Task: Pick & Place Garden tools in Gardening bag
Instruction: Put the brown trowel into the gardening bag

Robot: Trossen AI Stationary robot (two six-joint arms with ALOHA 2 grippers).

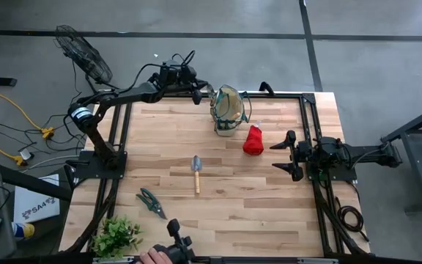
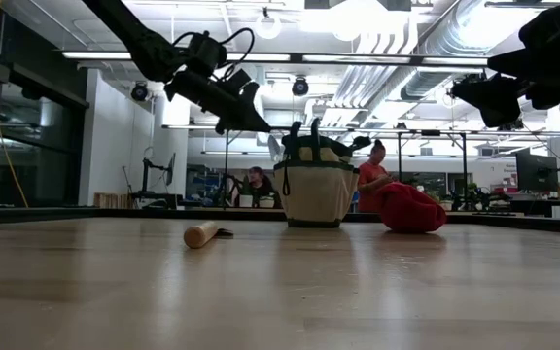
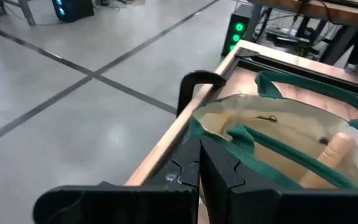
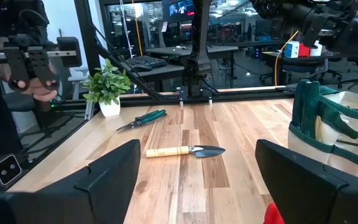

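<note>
The beige gardening bag [image 1: 227,111] with green trim stands upright at the table's far middle; a wooden handle [image 3: 335,151] and dark handles [image 2: 311,138] stick out of it. My left gripper [image 1: 198,95] is shut on the left edge of the bag's rim [image 3: 199,163]. The red bundle [image 1: 253,141] lies right of the bag. The wooden-handled trowel [image 1: 195,173] lies flat mid-table. Green-handled shears [image 1: 150,202] lie near left. My right gripper [image 1: 288,154] is open and empty, right of the bundle [image 4: 194,168].
A leafy plant [image 1: 116,235] in a white pot stands at the near left corner. A person's hand [image 1: 152,257] holds a dark device at the near edge. Black frame rails [image 1: 310,132] run along the table's left and right sides. Bare wood lies around the trowel.
</note>
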